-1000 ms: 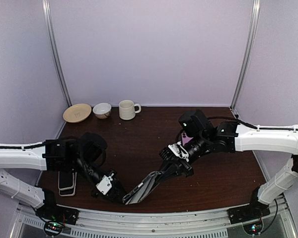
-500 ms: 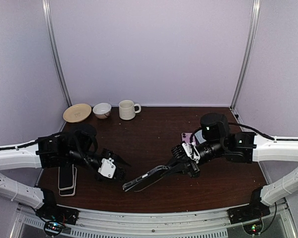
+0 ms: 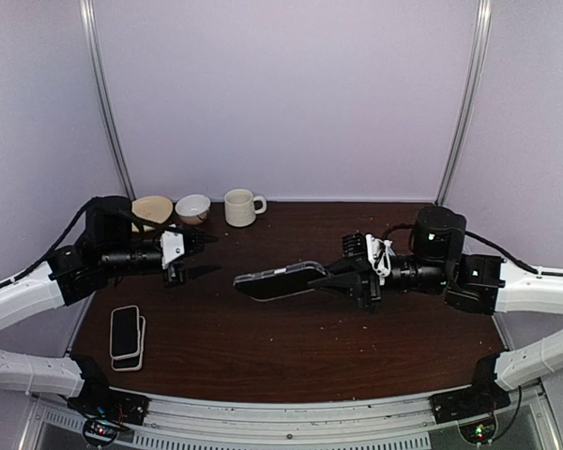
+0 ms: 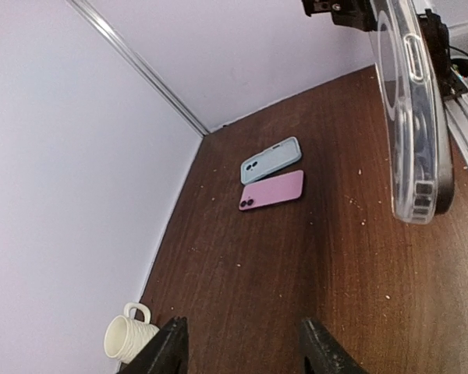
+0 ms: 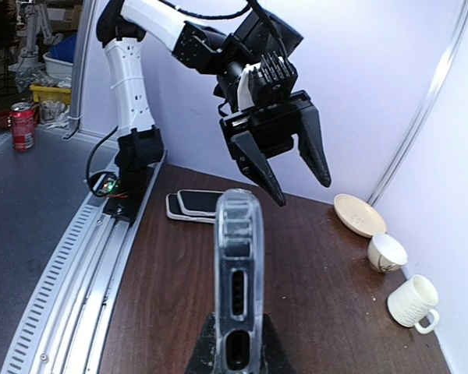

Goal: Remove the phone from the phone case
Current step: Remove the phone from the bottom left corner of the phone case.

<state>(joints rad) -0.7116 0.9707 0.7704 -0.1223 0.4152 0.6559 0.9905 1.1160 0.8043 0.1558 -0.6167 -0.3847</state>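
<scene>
I hold the phone case [image 3: 305, 269] by one end in my clamped right gripper [image 3: 341, 278] above the table's [image 3: 291, 361] middle, phone [image 3: 267, 284] seemingly inside, left gripper [image 3: 205, 255] spread empty over the table's left; a crooked pull could wrench it loose.

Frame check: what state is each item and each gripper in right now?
Cased phone: held off the table, still inside its clear case.
Right gripper: shut on the cased phone.
Left gripper: open, empty, in the air.
Mug: upright.
Bowl: upright.
Plate: flat, partly hidden.
Two stacked phones: lying flat.
Pink phone and light-blue phone: lying back up, side by side.
</scene>
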